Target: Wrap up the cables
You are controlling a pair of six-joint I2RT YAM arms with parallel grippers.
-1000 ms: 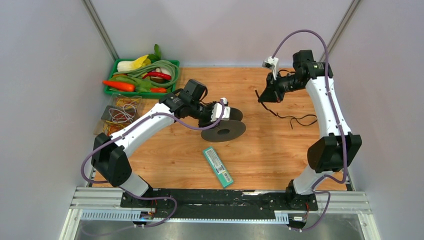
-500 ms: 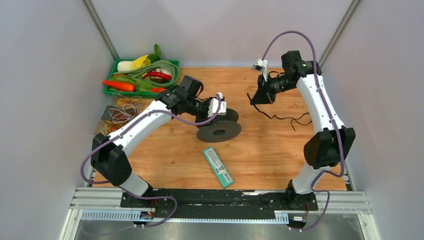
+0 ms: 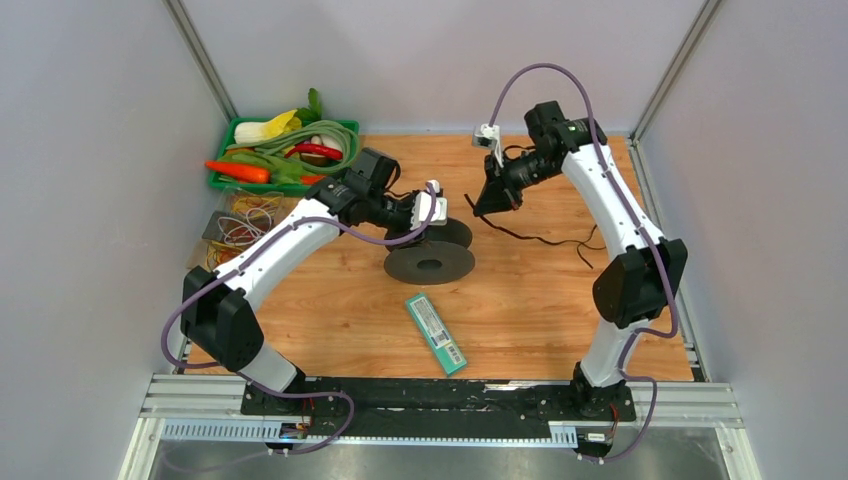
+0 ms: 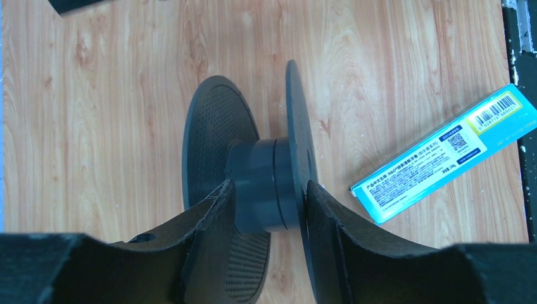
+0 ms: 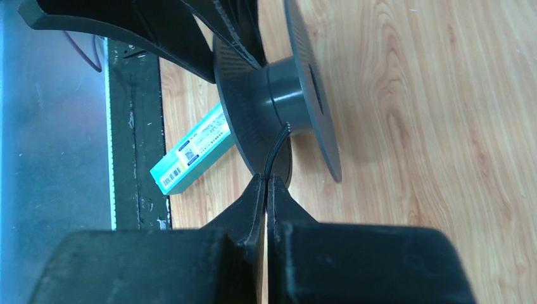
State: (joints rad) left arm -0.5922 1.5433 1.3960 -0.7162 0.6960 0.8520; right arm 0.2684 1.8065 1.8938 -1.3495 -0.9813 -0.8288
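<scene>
The dark grey spool [image 3: 431,263] lies tilted at the table's middle. My left gripper [image 3: 436,212] is partly open around it. In the left wrist view the gripper [image 4: 268,197] has one finger against the hub and the other finger outside the near flange of the spool [image 4: 258,183]. My right gripper [image 3: 484,204] is shut on the thin black cable [image 3: 545,240], which trails right over the table. In the right wrist view the gripper [image 5: 266,182] pinches the cable [image 5: 277,149], and the cable's short free end points toward the hub of the spool [image 5: 288,79].
A teal box [image 3: 437,333] lies in front of the spool and shows in both wrist views [image 4: 443,152] [image 5: 190,155]. A green basket [image 3: 226,134] of vegetables stands at the back left. A tangle of yellowish wires [image 3: 243,225] lies in front of it. Grey walls enclose the table.
My right gripper has moved left and forward with the cable, closing on the spool. My left gripper has shifted the spool a little to the left.
</scene>
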